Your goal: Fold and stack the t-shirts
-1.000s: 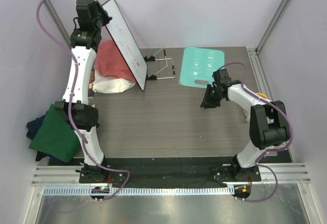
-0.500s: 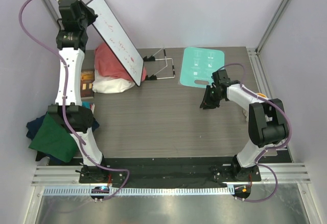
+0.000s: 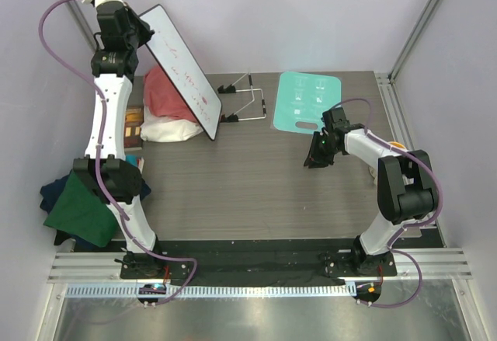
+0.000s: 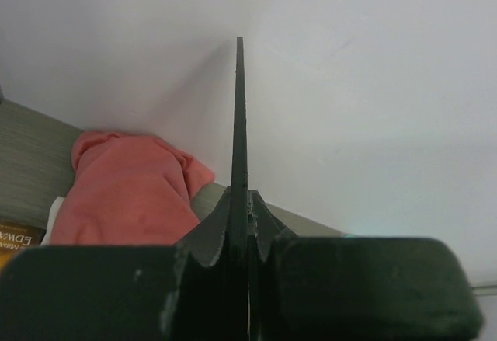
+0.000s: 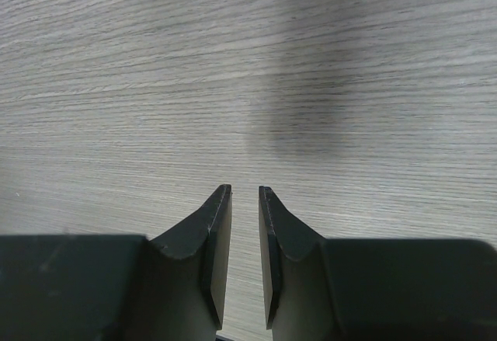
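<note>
A salmon-pink t-shirt lies crumpled at the table's back left, also seen in the left wrist view. A dark green t-shirt sits folded on a navy one off the table's left edge. My left gripper is raised high at the back left, shut on the edge of a white board with red marks. That board shows edge-on between the jaws. My right gripper hovers low over bare table on the right, its jaws slightly apart and empty.
A pale-teal mat lies at the back right. A wire stand sits behind the board's lower corner. White cloth lies under the pink shirt, with a book beside it. Walls close in on the left, back and right.
The left arm swung the board left, then a little back to the right. The right arm has not moved.
</note>
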Controlling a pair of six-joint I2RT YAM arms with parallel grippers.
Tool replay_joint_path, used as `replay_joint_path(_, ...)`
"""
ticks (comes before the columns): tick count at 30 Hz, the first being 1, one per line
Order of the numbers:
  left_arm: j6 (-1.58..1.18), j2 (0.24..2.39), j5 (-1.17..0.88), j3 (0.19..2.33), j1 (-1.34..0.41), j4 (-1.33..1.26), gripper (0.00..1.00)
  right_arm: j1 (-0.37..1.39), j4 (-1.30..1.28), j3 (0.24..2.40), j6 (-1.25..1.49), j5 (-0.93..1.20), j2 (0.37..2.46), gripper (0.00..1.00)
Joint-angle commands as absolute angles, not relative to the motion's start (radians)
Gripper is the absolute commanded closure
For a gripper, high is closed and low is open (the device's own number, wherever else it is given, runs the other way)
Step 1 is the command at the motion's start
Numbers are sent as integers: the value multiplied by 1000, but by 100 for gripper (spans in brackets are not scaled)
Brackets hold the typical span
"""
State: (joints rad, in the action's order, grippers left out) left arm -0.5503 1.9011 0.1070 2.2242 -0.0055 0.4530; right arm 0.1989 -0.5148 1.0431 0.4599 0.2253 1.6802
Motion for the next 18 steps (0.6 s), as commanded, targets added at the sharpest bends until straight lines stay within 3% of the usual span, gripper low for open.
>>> replay_joint_path(1,-557,1809,106,2263,-5,290,100,195,-488,1048,472,236,1678,74)
replay_joint_path(6,-572,1818,91,2270,-27,285,100,196,-476,1035,479,244,1678,74)
replay_joint_path(12,-505,1923,89,2319,-245,293,100,196,-466,1025,485,255,1680,72)
replay_joint_path(18,-486,2002,106,2358,-344,301,100,196,-466,1011,486,255,1661,65)
